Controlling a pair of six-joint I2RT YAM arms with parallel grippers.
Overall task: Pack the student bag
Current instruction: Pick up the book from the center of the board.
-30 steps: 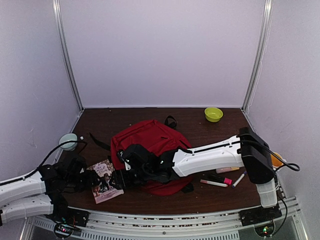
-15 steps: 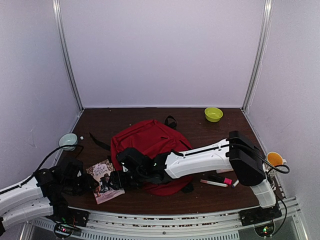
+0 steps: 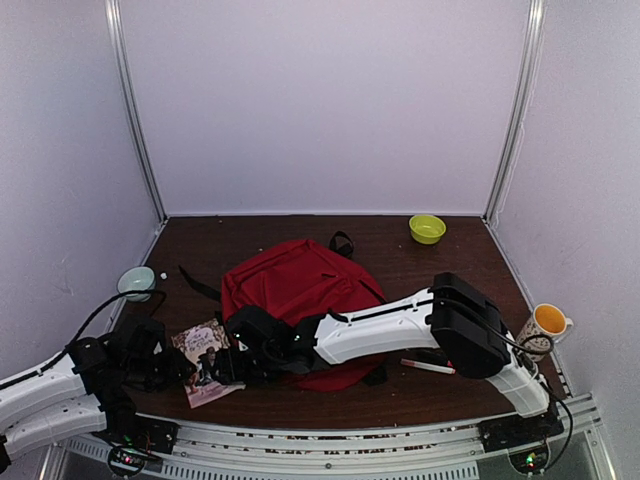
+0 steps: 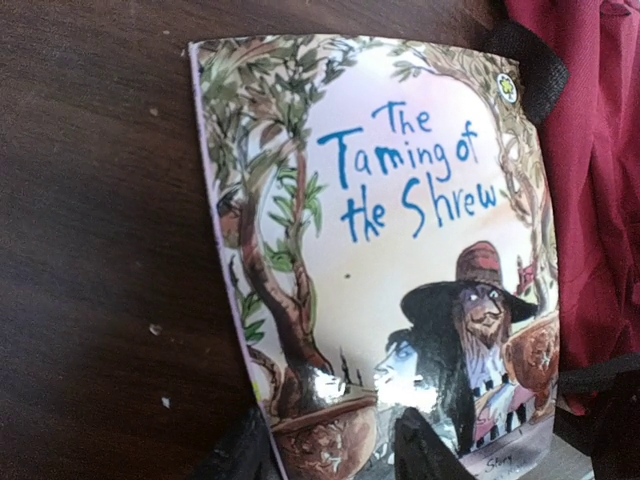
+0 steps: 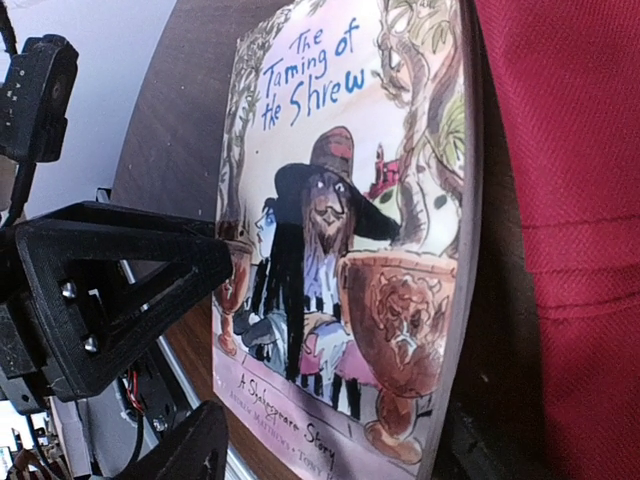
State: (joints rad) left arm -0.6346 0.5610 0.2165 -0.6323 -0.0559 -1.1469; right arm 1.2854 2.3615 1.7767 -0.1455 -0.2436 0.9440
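The student bag (image 3: pixel 300 285) lies mid-worktop, nearer the front edge. The left end effector (image 4: pixel 330 440) and right end effector (image 5: pixel 335 440) both sit fingers apart over the book (image 4: pixel 380 250) (it bends!). Grip one edge gently.

We look down on a dark brown wooden bench (image 3: pixel 290 235), closed in on three sides by plain pale panels with a faint lilac cast: a back wall (image 3: pixel 320 100), a left wall (image 3: pixel 55 150) and a right wall (image 3: pixel 595 140). In the rear corners stand two slim silvery metal uprights, a left post (image 3: pixel 135 110) and a right post (image 3: pixel 516 110), both leaning outward in the overhead view. A light metal rail (image 3: pixel 340 440) runs along the bench's near edge. The light looks soft and even, perhaps coming from above. Close up, the wood shows fine grain and a few pale specks (image 4: pixel 152 328).
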